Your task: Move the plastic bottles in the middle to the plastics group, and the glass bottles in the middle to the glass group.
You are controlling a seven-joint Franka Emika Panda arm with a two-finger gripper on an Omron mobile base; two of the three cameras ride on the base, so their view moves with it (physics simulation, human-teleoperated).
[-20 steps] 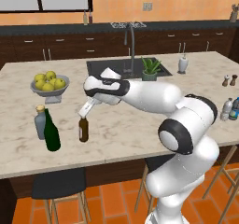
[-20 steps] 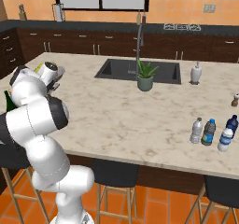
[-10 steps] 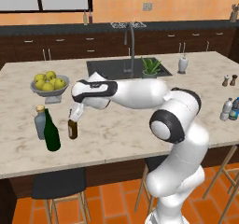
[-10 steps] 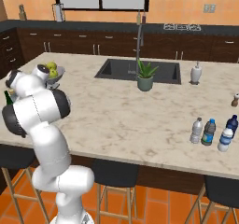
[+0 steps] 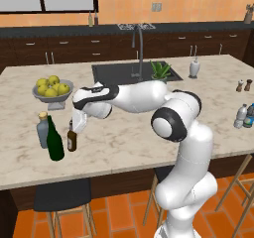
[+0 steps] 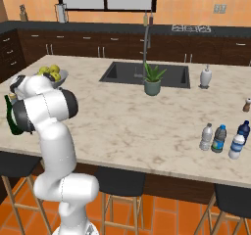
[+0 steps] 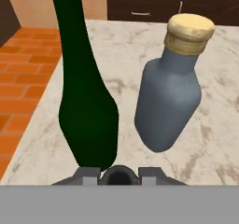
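Note:
My gripper (image 5: 78, 126) is shut on the neck of the small brown glass bottle (image 5: 72, 141), which hangs upright at the counter's left end. Just left of it stands the glass group: a tall dark green bottle (image 5: 54, 145) and a grey-blue bottle (image 5: 42, 133) with a tan stopper. In the hand view the brown bottle's dark mouth (image 7: 118, 176) sits between the fingertips (image 7: 87, 175), with the green bottle (image 7: 86, 115) and the grey-blue bottle (image 7: 170, 101) close ahead. Several plastic bottles (image 6: 219, 139) stand together at the right end. Whether the brown bottle touches the counter I cannot tell.
A bowl of yellow-green fruit (image 5: 51, 89) stands behind the glass group. The sink (image 5: 124, 73) with its faucet, a potted plant (image 5: 159, 69) and a white soap dispenser (image 5: 194, 67) lie toward the back. Shakers (image 5: 243, 85) stand far right. The counter's front edge is near.
The arm has swung left and lower, carrying the brown bottle from mid-counter to right beside the green bottle. The other bottles have not moved.

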